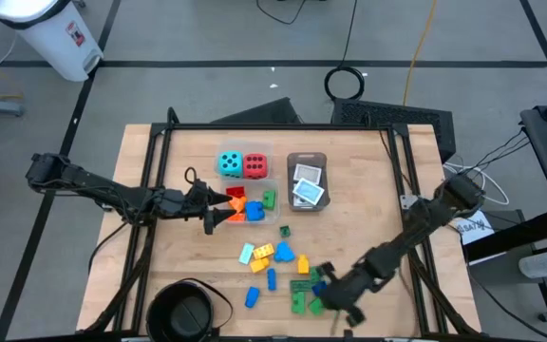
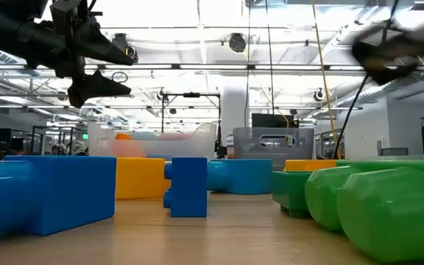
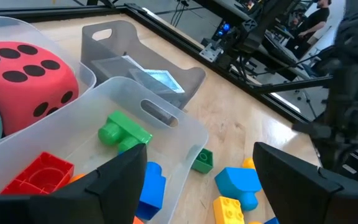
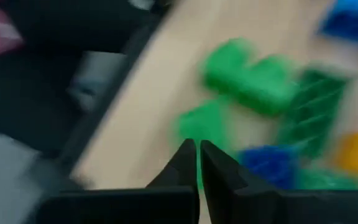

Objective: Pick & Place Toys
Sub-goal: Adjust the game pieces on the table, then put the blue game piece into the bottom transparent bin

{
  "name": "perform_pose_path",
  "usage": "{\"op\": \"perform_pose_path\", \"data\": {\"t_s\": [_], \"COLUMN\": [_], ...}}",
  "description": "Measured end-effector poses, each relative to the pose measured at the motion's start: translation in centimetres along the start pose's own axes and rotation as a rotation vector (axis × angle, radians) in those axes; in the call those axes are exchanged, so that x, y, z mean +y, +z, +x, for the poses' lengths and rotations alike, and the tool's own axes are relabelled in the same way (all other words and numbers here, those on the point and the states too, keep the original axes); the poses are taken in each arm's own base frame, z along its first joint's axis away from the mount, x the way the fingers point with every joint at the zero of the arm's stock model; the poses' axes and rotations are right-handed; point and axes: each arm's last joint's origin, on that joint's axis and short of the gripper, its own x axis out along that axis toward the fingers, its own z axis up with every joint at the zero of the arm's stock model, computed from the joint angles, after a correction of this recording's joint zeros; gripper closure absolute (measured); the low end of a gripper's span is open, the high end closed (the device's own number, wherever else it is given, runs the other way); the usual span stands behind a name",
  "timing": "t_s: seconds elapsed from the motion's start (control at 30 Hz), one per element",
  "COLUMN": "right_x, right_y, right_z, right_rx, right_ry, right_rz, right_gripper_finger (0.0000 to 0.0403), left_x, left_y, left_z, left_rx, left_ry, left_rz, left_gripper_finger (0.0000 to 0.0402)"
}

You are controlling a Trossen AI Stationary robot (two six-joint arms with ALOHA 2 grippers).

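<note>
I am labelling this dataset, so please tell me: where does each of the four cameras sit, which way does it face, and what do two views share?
High view: overhead, facing straight down on the wooden table; both dark arms show.
Low view: at table-top height, facing level across big blurred bricks into the room; arms enter from above.
Left wrist view: behind the open left gripper, facing the clear plastic tub.
Right wrist view: behind the shut right gripper, facing loose green bricks.
Shared: the red foam die with black dots appears in the high and left wrist views.
</note>
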Motion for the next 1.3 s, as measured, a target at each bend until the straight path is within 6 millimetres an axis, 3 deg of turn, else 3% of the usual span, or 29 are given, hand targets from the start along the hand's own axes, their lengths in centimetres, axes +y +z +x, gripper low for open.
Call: {"op": "perform_pose_path", "data": {"t_s": [0.13, 0.2, 0.6, 0.77, 0.87, 1.0, 1.3], "right_x": [0.7, 0.5, -4.4, -5.4, -5.4, -4.9, -6.0], "right_y": [-3.7, -4.3, -3.6, -2.5, -2.4, -2.8, -7.0], "right_z": [1.1, 1.2, 0.8, -1.0, -2.6, -4.3, -1.9], "right_rx": [-0.072, -0.134, -0.269, -0.312, -0.290, -0.256, -0.234], "right_ry": [0.081, 0.076, -0.365, -0.442, -0.453, -0.449, -0.429], "right_rz": [0.016, 0.013, 0.019, 0.016, 0.029, 0.084, 0.090], "right_gripper_finger": [0.0402, 0.0402, 0.0403, 0.0394, 0.0355, 0.0267, 0.0081], "left_x": [0.0, 0.0, 0.0, 0.0, 0.0, 0.0, 0.0], "left_y": [0.0, 0.0, 0.0, 0.0, 0.0, 0.0, 0.0], "left_z": [0.0, 0.0, 0.0, 0.0, 0.0, 0.0, 0.0], "left_rx": [-0.001, -0.001, 0.000, -0.001, 0.000, 0.000, 0.000], "left_ry": [0.000, 0.000, 0.001, 0.000, 0.001, 0.001, 0.001], "left_rz": [0.000, 0.000, 0.000, 0.000, 0.000, 0.000, 0.000], "left_gripper_finger": [0.0105, 0.0105, 0.0105, 0.0105, 0.0105, 0.0105, 0.0105]}}
